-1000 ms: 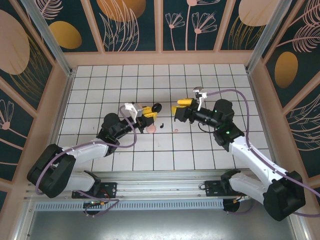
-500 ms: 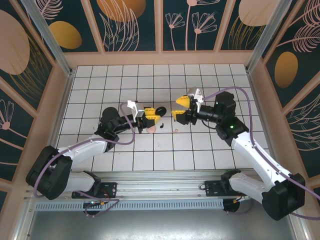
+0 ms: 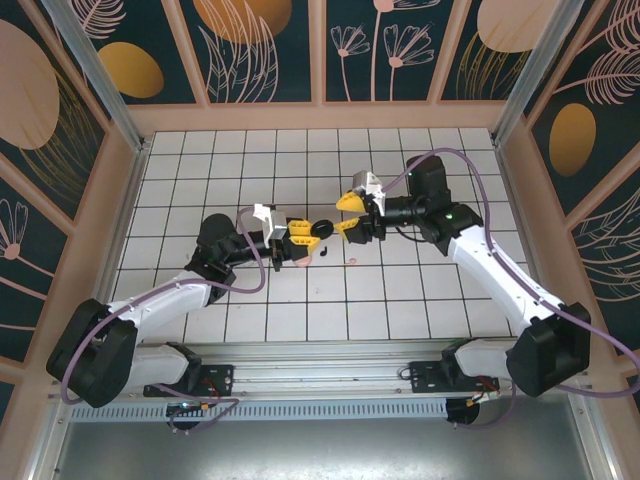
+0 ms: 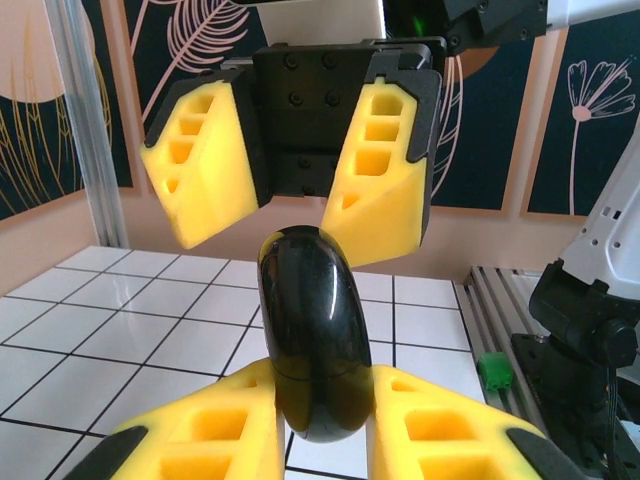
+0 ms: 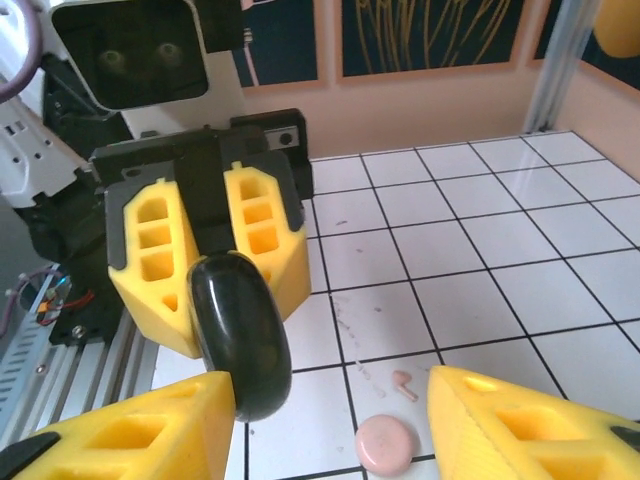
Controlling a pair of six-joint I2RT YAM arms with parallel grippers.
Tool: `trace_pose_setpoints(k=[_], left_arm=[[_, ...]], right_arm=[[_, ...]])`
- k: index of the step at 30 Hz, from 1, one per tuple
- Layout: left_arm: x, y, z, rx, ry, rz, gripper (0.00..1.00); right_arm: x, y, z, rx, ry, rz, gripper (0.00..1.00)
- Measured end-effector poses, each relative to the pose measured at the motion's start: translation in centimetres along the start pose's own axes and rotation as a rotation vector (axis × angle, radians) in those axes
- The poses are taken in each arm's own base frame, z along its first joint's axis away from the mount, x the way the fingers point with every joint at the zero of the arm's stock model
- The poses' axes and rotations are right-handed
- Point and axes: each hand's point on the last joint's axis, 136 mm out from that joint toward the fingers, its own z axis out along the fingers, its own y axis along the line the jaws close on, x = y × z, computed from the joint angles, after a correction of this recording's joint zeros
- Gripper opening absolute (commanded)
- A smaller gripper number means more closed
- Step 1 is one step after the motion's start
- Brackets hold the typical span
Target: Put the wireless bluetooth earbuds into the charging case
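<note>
Finishes I can see
The black case [image 4: 312,340] is smooth, glossy plastic; the yellow fingers [image 4: 210,430] look matt and faintly grainy; the white tiled surface [image 4: 120,340] shines; the pink case [image 5: 385,443] is matt.

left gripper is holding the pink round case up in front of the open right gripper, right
No: the case in the left gripper is the black case, not pink, as the left wrist view shows. The pink case lies on the tiles. The right gripper facing it is open.
</note>
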Motion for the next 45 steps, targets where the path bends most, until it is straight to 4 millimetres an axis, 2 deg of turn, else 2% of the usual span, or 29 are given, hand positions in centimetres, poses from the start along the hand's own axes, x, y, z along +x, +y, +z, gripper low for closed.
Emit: trace_pose_setpoints(k=[10,15,18,21,24,25,26,41,45], left_arm=[[-0.3,-0.2,0.1,0.019,0.003,-0.001,0.22],[-0.2,-0.2,0.1,0.021,0.005,-0.004,0.21],[0.0,-0.2,0.1,0.020,0.011,-0.008,0.21],[0.1,-0.3,0.0,0.028,0.017,-0.005,0.25],[0.1,-0.2,0.1,0.029,0.023,-0.003,0.35],[0.1,-0.2,0.1,0.027,0.023,-0.001,0.44],[-0.1,-0.1,0.2,0.026,0.022,0.004,0.46],[-0.4,0.1,0.3,0.024,0.025,0.006,0.48],[-0.2,0.0,0.4,0.030,0.031,0.000,0.43]], right_arm=[[-0.9,1.7,1.6,-0.122,0.034,-0.110,0.47],[-0.4,2.1,2.1,-0.154,0.057,-0.105,0.35],[-0.1,2.3,2.0,-0.163,0.064,-0.105,0.23],[-0.1,2.4,1.9,-0.167,0.067,-0.104,0.15],[0.0,2.5,1.9,-0.169,0.070,-0.108,0.14],[-0.1,2.5,1.9,-0.169,0.068,-0.110,0.14],[-0.1,2.5,1.8,-0.168,0.068,-0.111,0.13],[-1.2,2.9,1.3,-0.133,0.012,-0.140,0.14],[-1.4,3.2,1.4,-0.144,0.006,-0.142,0.14]])
